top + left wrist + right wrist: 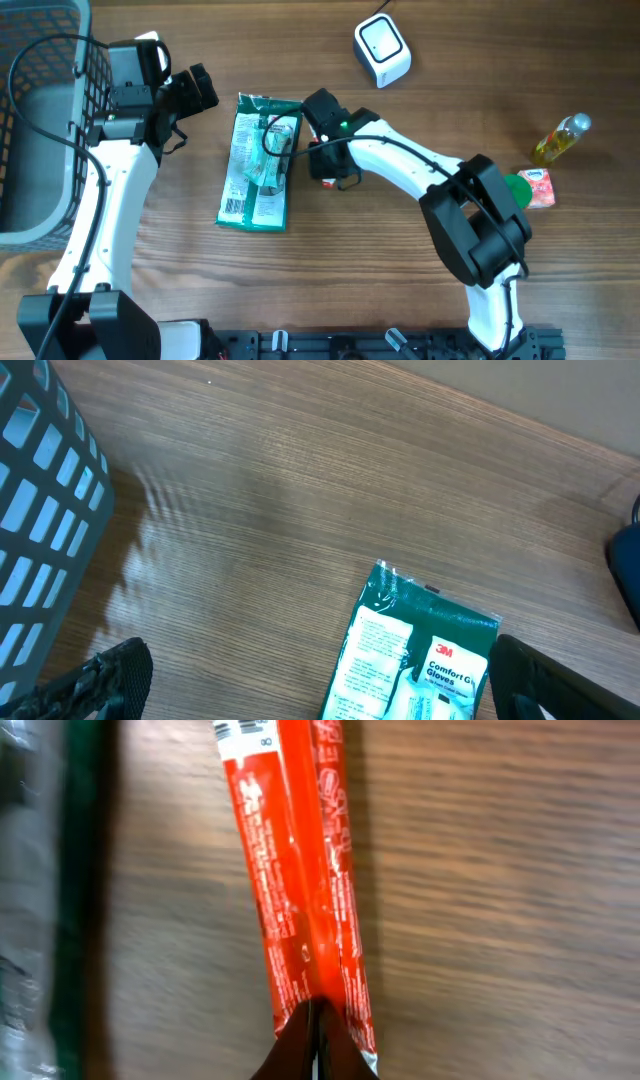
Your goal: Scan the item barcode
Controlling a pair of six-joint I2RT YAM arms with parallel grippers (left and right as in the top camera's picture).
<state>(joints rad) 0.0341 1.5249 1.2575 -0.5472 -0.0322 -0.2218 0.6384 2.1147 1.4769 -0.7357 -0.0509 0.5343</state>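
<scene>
A long red packet (300, 870) with white print lies lengthwise in the right wrist view, and a barcode (238, 730) shows at its far end. My right gripper (316, 1038) is shut on the packet's near end. From overhead the right gripper (326, 160) hides most of the packet, just right of a green glove pack (260, 160). A white scanner (383, 50) stands at the back, apart from both arms. My left gripper (195, 90) is open, with nothing between its fingers (105, 680), to the left of the glove pack's (420, 650) far end.
A grey plastic basket (30, 120) stands at the left edge, beside the left arm. At the right are a small bottle of yellow liquid (560, 138), a small pink box (538, 187) and a green round thing (517, 188).
</scene>
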